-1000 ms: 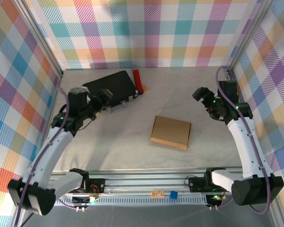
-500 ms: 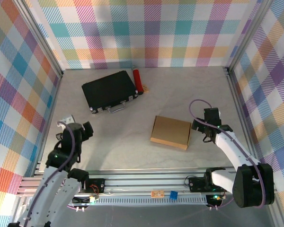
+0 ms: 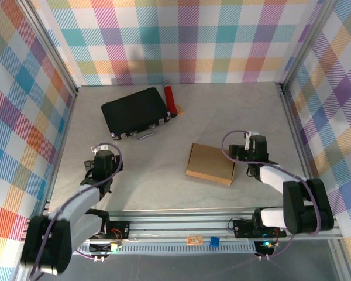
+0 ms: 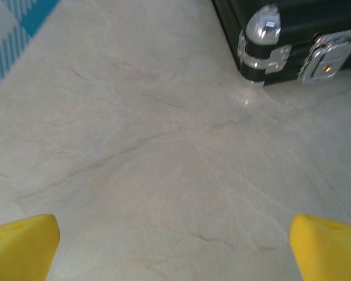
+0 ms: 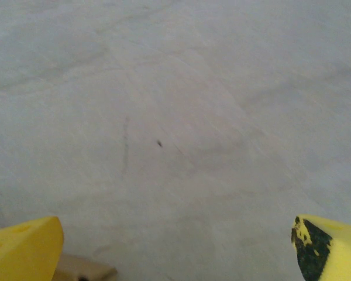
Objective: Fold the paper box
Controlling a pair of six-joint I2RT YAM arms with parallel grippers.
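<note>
On the marble table (image 3: 164,187), a black case (image 3: 134,110) is lying far left, while the paper box (image 3: 210,163) (closed, shallow) is sitting centre-right. The right gripper (image 5: 175,246) is moving low over the table just beside the box's right edge and the left gripper (image 4: 175,249) well apart from it, both gaping wide and gripping nothing.

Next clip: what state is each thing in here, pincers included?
Box: folded shut, flat on the table, nothing holding it.
Case: lid shut, lying flat.
Cylinder: on its side beside the case.
Left pincer: open, empty, low over bare table.
Right pincer: open, empty, by the box's right edge.
</note>
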